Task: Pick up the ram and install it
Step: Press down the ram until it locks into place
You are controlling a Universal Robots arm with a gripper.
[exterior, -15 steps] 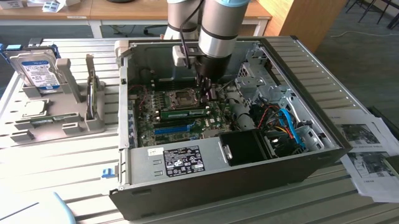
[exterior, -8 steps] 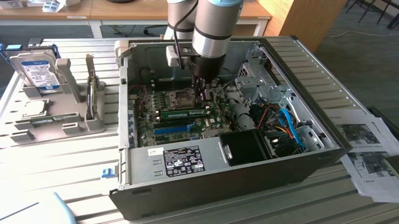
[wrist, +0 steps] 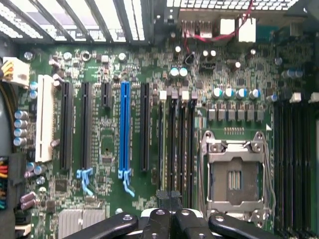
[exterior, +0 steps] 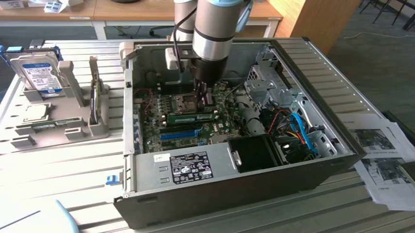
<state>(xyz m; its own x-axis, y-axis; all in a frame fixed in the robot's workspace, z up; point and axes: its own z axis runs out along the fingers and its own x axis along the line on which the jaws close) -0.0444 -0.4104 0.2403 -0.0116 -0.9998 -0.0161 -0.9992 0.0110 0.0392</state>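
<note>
Ram (exterior: 191,118) already seated in motherboard (exterior: 188,128) slot; gripper (exterior: 206,99) clenched, empty, just above it inside case (exterior: 324,97). Little left, seemingly.

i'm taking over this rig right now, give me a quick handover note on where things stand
Gripper: shut, down inside the open PC case, right over the motherboard beside the memory slots.
Ram: a green stick lies along the memory slots in the exterior view. In the wrist view a green edge sits in the slot nearest the blue slot; whether it is fully seated I cannot tell.
Done: the ram has been brought into the case and to the slot bank.
Left: confirm it is pressed home and latched. The CPU socket beside the slots is open and empty.
</note>
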